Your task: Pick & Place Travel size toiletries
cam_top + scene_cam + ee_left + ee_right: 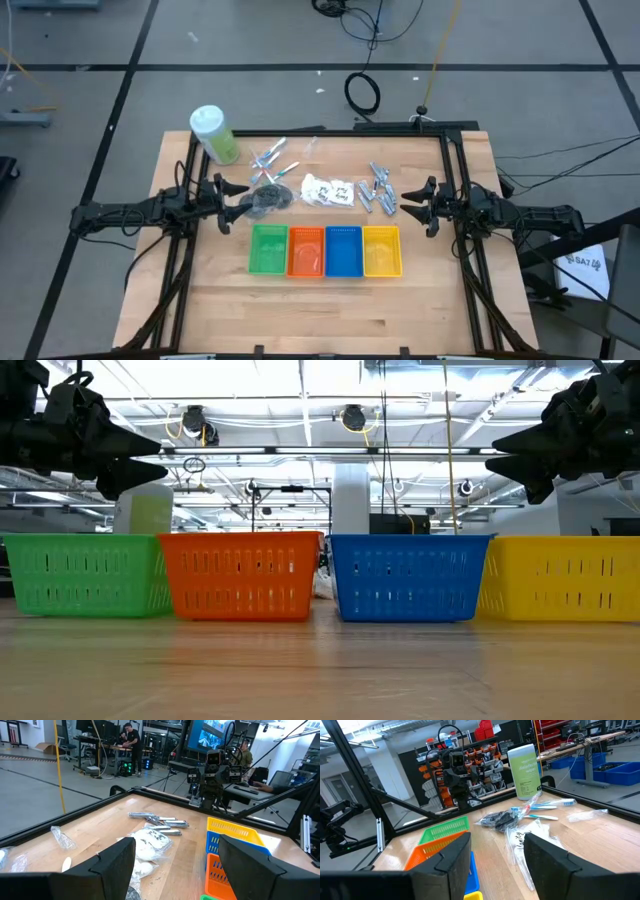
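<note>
Both arms wait, toiletries still loose on the table.

Left gripper (pixel 233 200) at nine o'clock and right gripper (pixel 414 203) at three o'clock hang with fingers spread, empty. At twelve o'clock of the bins (pixel 325 250) lie the dark pouch (pixel 268 197), white packets (pixel 330 190), silver tubes (pixel 379 189) and sticks (pixel 268 157) (bottle (pixel 214 133) beyond).

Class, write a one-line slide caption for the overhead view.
Both grippers, left and right, wait open beside scattered toiletries above four coloured bins.
</note>
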